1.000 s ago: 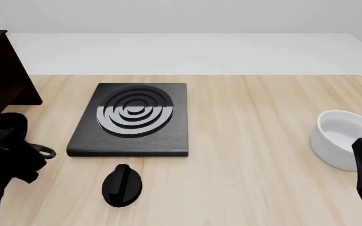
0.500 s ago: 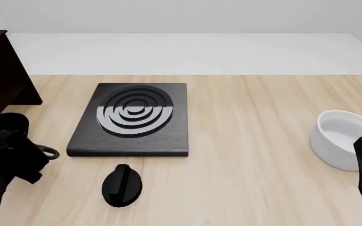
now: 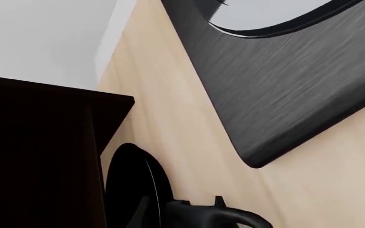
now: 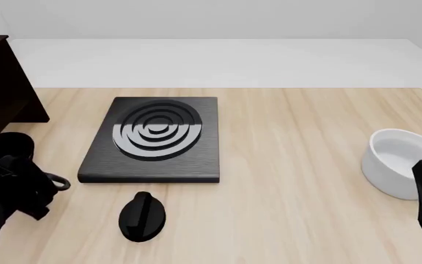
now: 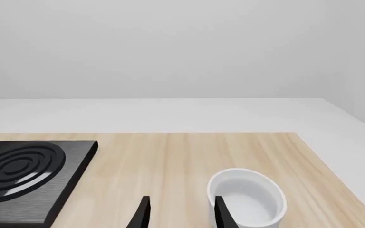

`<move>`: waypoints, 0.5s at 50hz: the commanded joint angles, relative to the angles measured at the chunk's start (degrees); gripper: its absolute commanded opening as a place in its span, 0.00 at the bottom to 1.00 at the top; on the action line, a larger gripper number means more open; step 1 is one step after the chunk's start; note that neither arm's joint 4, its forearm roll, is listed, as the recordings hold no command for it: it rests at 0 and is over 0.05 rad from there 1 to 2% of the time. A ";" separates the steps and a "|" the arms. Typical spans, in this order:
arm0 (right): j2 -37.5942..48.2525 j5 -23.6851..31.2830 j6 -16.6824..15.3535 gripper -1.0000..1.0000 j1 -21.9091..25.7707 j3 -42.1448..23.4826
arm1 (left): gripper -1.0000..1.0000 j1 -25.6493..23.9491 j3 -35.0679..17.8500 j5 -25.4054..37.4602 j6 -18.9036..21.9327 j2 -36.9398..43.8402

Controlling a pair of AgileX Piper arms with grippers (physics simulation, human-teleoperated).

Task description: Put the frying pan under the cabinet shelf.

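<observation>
in the front view the left gripper (image 4: 9, 184) sits at about eight o'clock on the table (image 4: 292, 143), a dark mass just in front of the cabinet shelf (image 4: 2, 88), which fills the ten o'clock corner. the frying pan (image 3: 135, 185) shows best in the left wrist view, as a black rounded rim close to the cabinet's dark side board, with part of the gripper body beside it; in the front view its round body shows behind the gripper and the loop at the end of its handle (image 4: 55, 182) pokes out toward three o'clock from the gripper. the pan rests on the table by the cabinet, with the left gripper's fingers open around its handle. the right gripper (image 5: 179, 211) hangs idle at four o'clock beside the white bowl (image 4: 400, 162), its two fingers apart with nothing between them. the hotplate (image 4: 156, 137) lies at the centre and the small oval knob (image 4: 142, 216) at six o'clock, both apart from the pan. judging by this, the pan is already at the cabinet; the next move calls for keeping the pan low and level and sliding it toward ten o'clock beneath the shelf board without knocking the side panel.
</observation>
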 commanded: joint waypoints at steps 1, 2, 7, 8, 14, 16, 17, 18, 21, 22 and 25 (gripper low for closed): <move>0.00 0.01 0.02 1.00 0.00 0.00 | 1.00 0.00 0.26 3.65 0.20 -2.81; 0.00 -0.01 0.00 1.00 0.01 0.00 | 1.00 0.09 0.30 3.93 0.25 -3.01; 0.00 -0.02 -0.01 1.00 0.00 -0.01 | 1.00 0.12 1.08 5.39 0.50 -4.32; 0.00 0.01 0.00 1.00 0.00 0.00 | 1.00 0.03 1.24 5.44 0.63 -4.56; 0.00 0.00 0.00 1.00 0.01 0.00 | 1.00 -0.54 2.12 8.51 0.83 -6.73; 0.00 0.01 -0.01 1.00 0.00 0.00 | 1.00 -0.67 2.38 8.99 1.11 -7.20; 0.00 0.00 0.01 1.00 0.00 0.00 | 1.00 -0.82 2.52 9.87 1.10 -7.75; 0.00 0.01 0.01 1.00 0.00 0.00 | 1.00 -0.94 2.61 10.22 1.13 -8.12; 0.00 0.00 0.02 1.00 0.01 0.00 | 1.00 -1.45 2.80 12.51 0.81 -9.67; 0.00 0.02 0.00 1.00 0.01 0.00 | 1.00 -1.50 2.87 13.05 0.92 -10.21; 0.00 0.00 0.00 1.00 0.01 0.00 | 1.00 -1.72 2.79 14.49 0.87 -11.56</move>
